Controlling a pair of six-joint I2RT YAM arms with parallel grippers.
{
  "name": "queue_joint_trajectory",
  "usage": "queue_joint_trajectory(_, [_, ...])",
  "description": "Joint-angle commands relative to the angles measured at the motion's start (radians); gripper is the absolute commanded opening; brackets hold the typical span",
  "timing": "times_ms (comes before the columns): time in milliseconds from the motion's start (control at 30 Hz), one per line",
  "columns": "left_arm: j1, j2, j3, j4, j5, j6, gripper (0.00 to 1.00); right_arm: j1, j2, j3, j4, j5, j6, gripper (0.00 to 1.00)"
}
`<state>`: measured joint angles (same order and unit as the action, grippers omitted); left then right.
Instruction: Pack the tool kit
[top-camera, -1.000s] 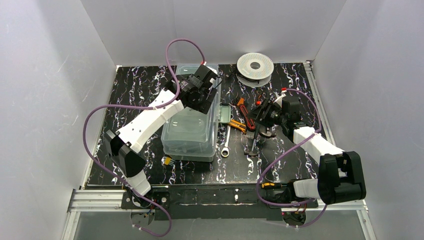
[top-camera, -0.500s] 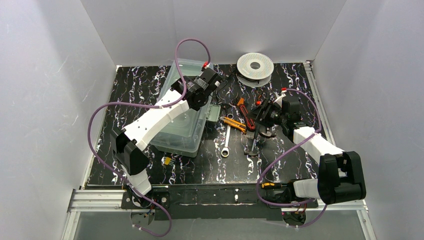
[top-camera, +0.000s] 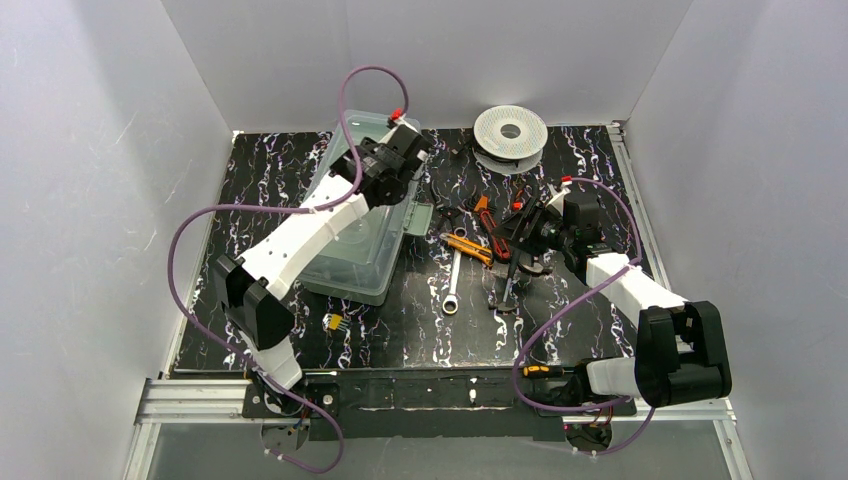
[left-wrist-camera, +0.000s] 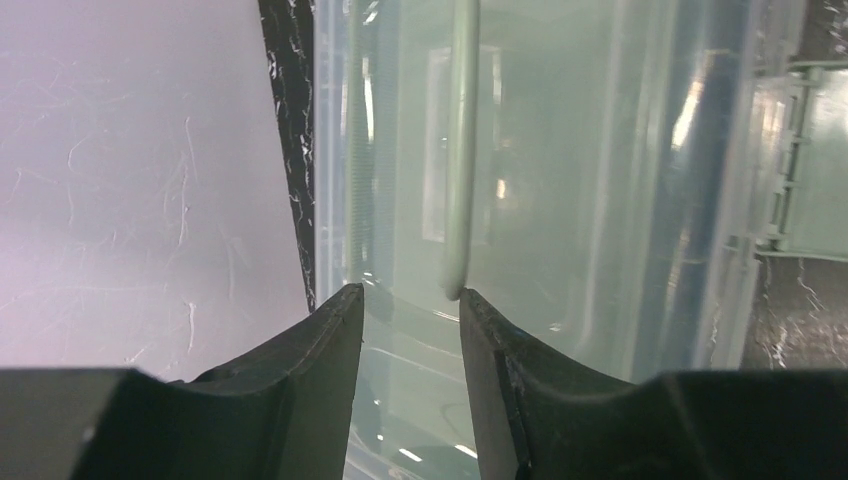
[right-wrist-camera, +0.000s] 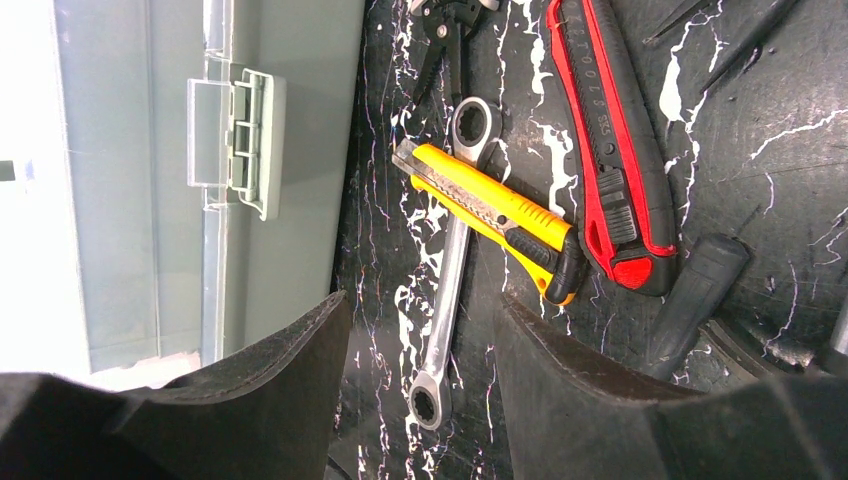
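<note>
Clear plastic box (top-camera: 362, 250): lies askew on the left half of the surface (top-camera: 270, 170), its lid on and a latch (right-wrist-camera: 240, 150) facing the tools; as far as I can see nothing is packed yet.
Left end effector (left-wrist-camera: 407, 295): at the box's far end, fingers drawn close with nothing between their tips; by my reading it is not holding the box.
Right end effector (right-wrist-camera: 425, 340): spread wide and holding nothing, hanging above the wrench (right-wrist-camera: 445, 300) and the yellow knife (right-wrist-camera: 490, 215), which lies across the wrench.
Other tools: a red knife (right-wrist-camera: 605, 150) just beside the yellow one, with dark-handled pieces in the same heap to the right of the box; a spool (top-camera: 510, 130) sits at the back.
Step in hand: positioning the box, judged an early stage since the tools lie outside it.
Next move: the box wants setting square and its lid undone; the right end effector then needs to drop over one tool, and the overlapping wrench and knife call for a clean pick of the upper one first.
</note>
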<state>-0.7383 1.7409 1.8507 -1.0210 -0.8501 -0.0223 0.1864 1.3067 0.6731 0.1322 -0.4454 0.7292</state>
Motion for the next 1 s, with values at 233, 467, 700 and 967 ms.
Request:
queue_joint_trajectory(233, [0.221, -0.135, -0.005, -0.015, 0.349, -0.118, 0.54, 0.001, -0.001, 0.020, 0.033, -0.016, -0.005, 0.62])
queue_joint_trajectory(467, [0.350, -0.200, -0.028, 0.032, 0.703, -0.198, 0.81, 0.002, 0.000, 0.022, 0.033, -0.021, -0.005, 0.62])
queue_joint_trajectory(700, [0.520, -0.217, -0.103, 0.093, 0.948, -0.267, 0.72, 0.001, 0.000, 0.020, 0.032, -0.023, -0.004, 0.61])
queue_joint_trajectory(967, [0.544, -0.163, -0.068, 0.092, 0.917, -0.228, 0.67, 0.002, -0.006, 0.054, 0.021, -0.058, -0.006, 0.62])
